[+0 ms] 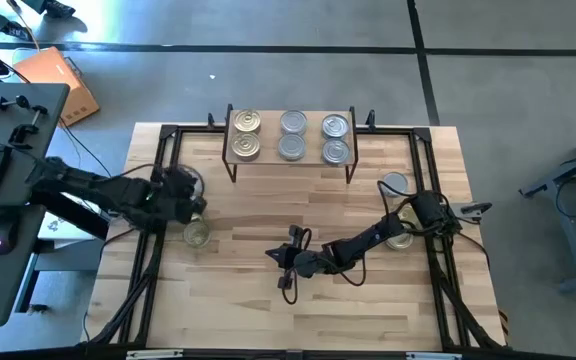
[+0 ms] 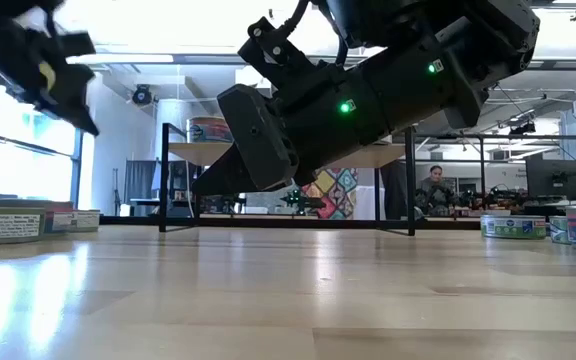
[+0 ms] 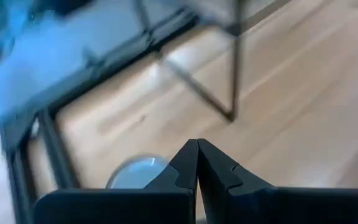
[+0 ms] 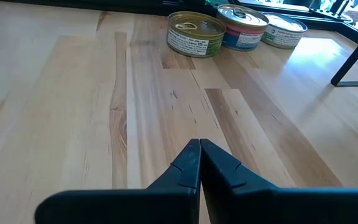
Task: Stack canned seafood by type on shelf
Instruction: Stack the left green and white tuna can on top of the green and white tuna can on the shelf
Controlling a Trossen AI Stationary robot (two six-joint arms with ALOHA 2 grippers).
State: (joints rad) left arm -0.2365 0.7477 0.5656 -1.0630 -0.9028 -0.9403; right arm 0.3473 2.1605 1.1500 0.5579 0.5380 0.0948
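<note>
Risking an empty grasp with the left arm's fingers: pressing tip to tip on nothing, with a silver-lidded tin lying just beside them on the counter rather than between them. Needing to part them before any pick; lowering them shut would likely be knocking or sliding that tin toward the black frame rail close by. Judging also a chance of clipping the shelf's thin black leg, standing a little ahead of these fingers, on any lift toward the top.

Holding the right arm's fingers likewise together and empty, low over bare wood mid-counter, with a gold-lidded green-label tin and two more tins well ahead of them.

Carrying six tins already on the shelf: two gold-lidded at one end, four silvery alongside, so leaving little free room and risking a nudge to those rows. Leaving three further tins lying far behind the right fingers, near that arm's base.
</note>
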